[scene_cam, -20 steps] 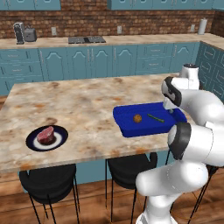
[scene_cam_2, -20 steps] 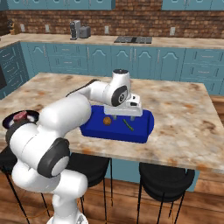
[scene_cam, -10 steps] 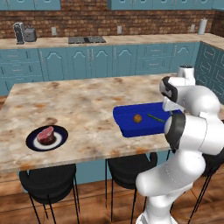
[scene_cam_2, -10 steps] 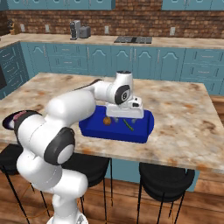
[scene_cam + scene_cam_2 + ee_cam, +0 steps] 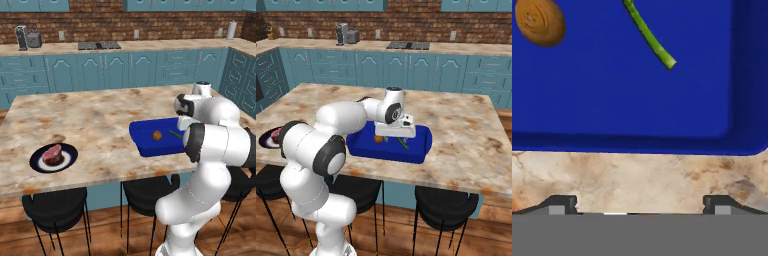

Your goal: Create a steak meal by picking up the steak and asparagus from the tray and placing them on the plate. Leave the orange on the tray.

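Note:
The blue tray [image 5: 147, 145] [image 5: 368, 147] [image 5: 612, 95] lies on the island's right part. On it are the orange [image 5: 157, 135] [image 5: 377, 139] [image 5: 539, 22] and the thin green asparagus [image 5: 175, 133] [image 5: 402, 143] [image 5: 649, 35]. The steak [image 5: 52, 154] rests on the plate [image 5: 38, 163] at the island's front left; the plate [image 5: 265, 141] peeks out behind the arm. My gripper [image 5: 396, 137] [image 5: 641, 205] hangs above the tray's near edge. It is open, its fingertips [image 5: 562, 204] wide apart above bare counter, nothing between them.
The marble island counter [image 5: 100, 115] [image 5: 466, 140] stretches left of the tray. Black stools [image 5: 55, 206] [image 5: 446, 206] stand along its front edge. A back counter with a toaster [image 5: 34, 39] and a cooktop [image 5: 99, 45] runs along the brick wall.
The arm's upper links have swung, and the hand has shifted slightly and settled lower above the tray's near edge. The jaws stay wide open; the food has not moved.

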Available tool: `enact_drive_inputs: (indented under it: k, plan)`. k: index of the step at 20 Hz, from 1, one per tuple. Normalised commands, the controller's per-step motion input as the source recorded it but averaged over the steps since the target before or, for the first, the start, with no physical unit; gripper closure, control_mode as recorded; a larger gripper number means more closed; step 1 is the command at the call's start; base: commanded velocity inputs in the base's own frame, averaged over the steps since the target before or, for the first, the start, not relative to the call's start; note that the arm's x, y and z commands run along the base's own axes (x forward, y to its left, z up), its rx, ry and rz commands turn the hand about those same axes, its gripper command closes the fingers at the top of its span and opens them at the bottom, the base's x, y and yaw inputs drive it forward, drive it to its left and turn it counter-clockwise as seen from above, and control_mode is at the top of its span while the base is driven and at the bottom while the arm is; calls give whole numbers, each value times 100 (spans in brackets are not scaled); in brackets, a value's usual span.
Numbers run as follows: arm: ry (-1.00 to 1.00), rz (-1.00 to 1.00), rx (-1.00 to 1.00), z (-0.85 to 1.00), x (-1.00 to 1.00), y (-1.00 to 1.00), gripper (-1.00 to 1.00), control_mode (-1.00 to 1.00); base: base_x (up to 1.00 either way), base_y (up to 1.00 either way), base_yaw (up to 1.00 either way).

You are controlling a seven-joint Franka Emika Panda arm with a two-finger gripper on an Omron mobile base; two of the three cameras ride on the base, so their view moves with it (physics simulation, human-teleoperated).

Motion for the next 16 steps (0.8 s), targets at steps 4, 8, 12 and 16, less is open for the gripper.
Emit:
enact_drive_inputs:
  k: [4, 8, 12, 16]
  plan:
    - [-2, 5, 3, -35, 37, 0, -100, -100, 0, 0, 0]
    - [-10, 5, 4, -30, 30, 0, -100, -100, 0, 0, 0]
    - [-13, 4, 5, -27, 31, 0, -100, -100, 0, 0, 0]
    - [-5, 5, 3, -33, 26, 0, -100, -100, 0, 0, 0]
